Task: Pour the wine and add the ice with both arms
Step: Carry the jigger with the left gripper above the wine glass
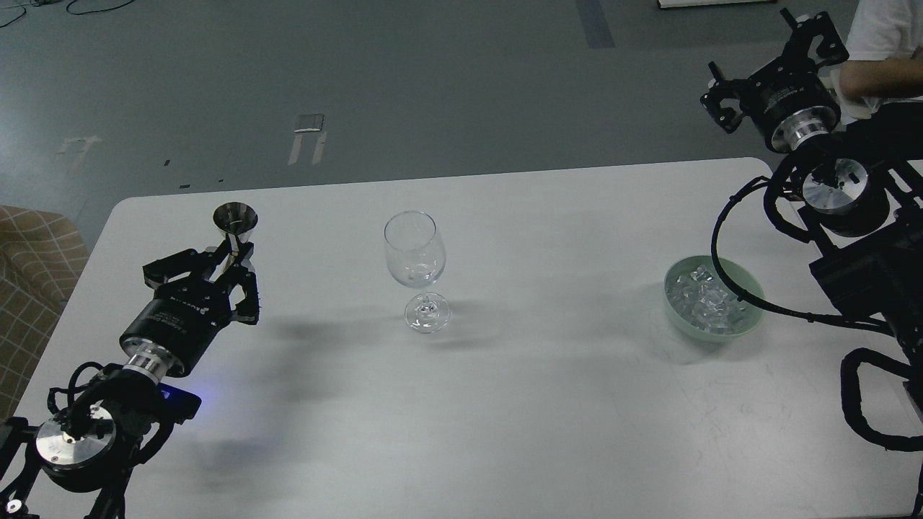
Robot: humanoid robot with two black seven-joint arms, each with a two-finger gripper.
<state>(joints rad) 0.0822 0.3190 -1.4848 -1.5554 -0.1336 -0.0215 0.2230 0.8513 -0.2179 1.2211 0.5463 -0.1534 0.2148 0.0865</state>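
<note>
A clear, upright wine glass [415, 252] stands near the table's middle. I cannot make out any wine in it. My left gripper [229, 265] is shut on a small shiny metal measuring cup [235, 220], holding it upright to the left of the glass. Its contents do not show. A pale green bowl [750, 317] holds many clear ice cubes [707, 299] at the right. My right gripper [775, 68] is open and empty, raised beyond the table's far right corner, well behind the bowl.
The white table [505, 404] has its far edge behind the glass. A person in a white shirt [883, 43] is next to my right gripper at the top right. A plaid cushion [29, 274] lies off the table's left edge.
</note>
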